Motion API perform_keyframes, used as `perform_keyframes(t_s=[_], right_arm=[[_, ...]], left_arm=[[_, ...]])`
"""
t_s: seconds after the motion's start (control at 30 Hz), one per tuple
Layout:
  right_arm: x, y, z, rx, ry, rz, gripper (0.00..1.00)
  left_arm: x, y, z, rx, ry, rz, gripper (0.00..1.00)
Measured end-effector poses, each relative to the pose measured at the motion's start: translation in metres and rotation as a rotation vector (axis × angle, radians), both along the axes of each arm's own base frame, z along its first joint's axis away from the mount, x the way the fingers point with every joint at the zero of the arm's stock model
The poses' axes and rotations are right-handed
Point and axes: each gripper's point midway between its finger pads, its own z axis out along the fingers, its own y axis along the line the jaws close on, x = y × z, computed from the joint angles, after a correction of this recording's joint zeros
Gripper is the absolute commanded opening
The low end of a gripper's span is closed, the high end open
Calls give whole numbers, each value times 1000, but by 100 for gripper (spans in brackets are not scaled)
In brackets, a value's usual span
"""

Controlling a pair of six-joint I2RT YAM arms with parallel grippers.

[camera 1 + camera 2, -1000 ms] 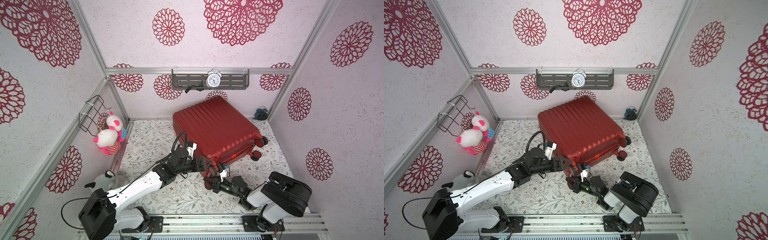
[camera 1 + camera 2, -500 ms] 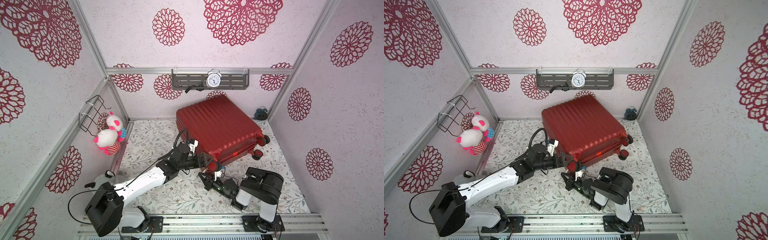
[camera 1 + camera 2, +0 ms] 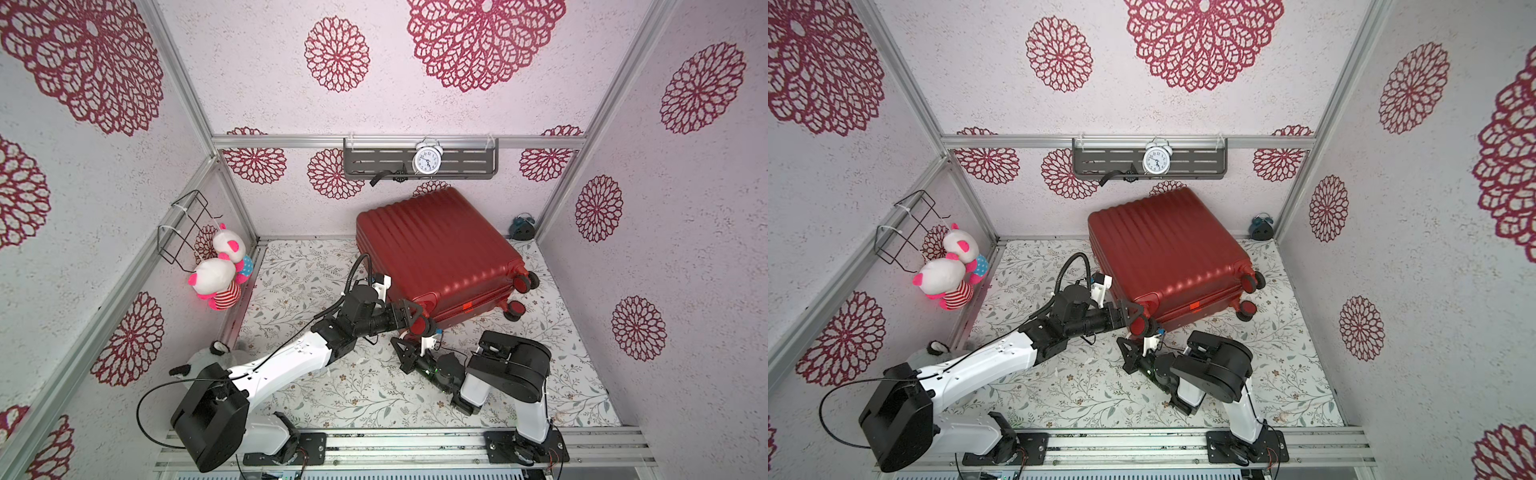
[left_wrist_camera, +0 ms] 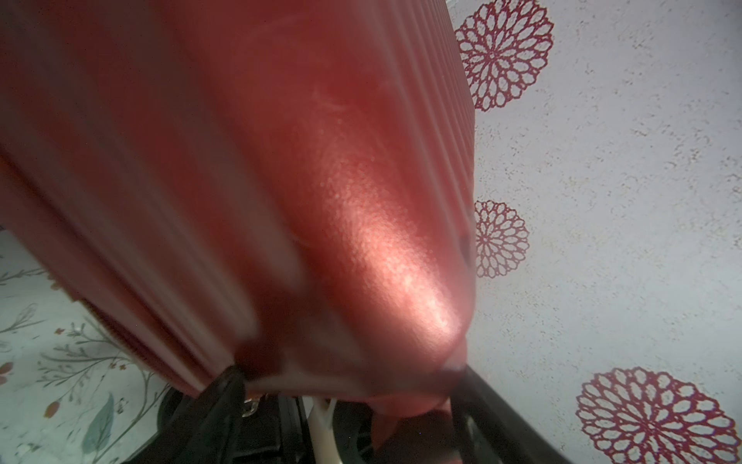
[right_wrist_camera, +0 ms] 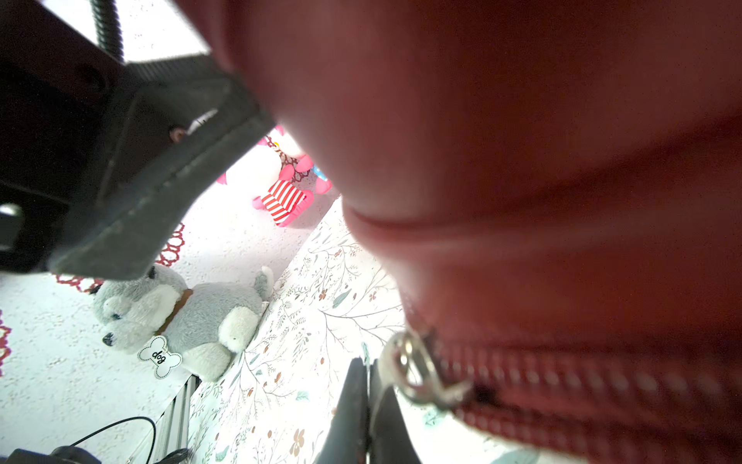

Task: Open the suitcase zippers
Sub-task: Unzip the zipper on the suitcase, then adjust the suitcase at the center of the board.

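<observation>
The red ribbed suitcase (image 3: 436, 249) (image 3: 1167, 249) lies flat on the floral floor by the back wall, wheels to the front. My left gripper (image 3: 415, 318) (image 3: 1138, 318) clasps its near left corner; in the left wrist view the shell (image 4: 321, 180) fills the gap, and both black fingers (image 4: 225, 393) press on it. Just in front, my right gripper (image 3: 401, 345) (image 3: 1123, 345) sits low over the floor. In the right wrist view its fingers (image 5: 353, 401) are shut, pinching the tab of the silver zipper pull (image 5: 417, 377) at the end of the red zipper track (image 5: 562, 385).
A grey plush dog (image 5: 176, 313) (image 3: 216, 353) lies by the left wall. Pink-and-white plush toys (image 3: 220, 270) hang under a wire basket (image 3: 183, 224). A shelf with a white clock (image 3: 426, 160) is on the back wall. A small blue clock (image 3: 521, 226) sits in the back right corner.
The suitcase has shifted slightly back with the left gripper on its corner. The right arm has folded back, its gripper moving left along the front seam.
</observation>
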Motion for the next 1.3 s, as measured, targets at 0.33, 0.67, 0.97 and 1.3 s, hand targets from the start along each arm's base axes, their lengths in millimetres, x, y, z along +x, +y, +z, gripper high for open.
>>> perform_keyframes(t_s=[0.33, 0.67, 0.97, 1.3], right_arm=[[-68, 47, -20, -44, 47, 348, 24], [-113, 44, -48, -161, 150, 540, 38], [-112, 29, -13, -243, 98, 539, 48], [-107, 7, 53, -393, -10, 490, 99]], left_arm=[[-30, 46, 0, 88, -140, 25, 88], [-44, 90, -64, 198, -47, 95, 83], [-48, 110, -69, 212, -38, 169, 83], [-48, 132, -17, 162, -123, 276, 87]])
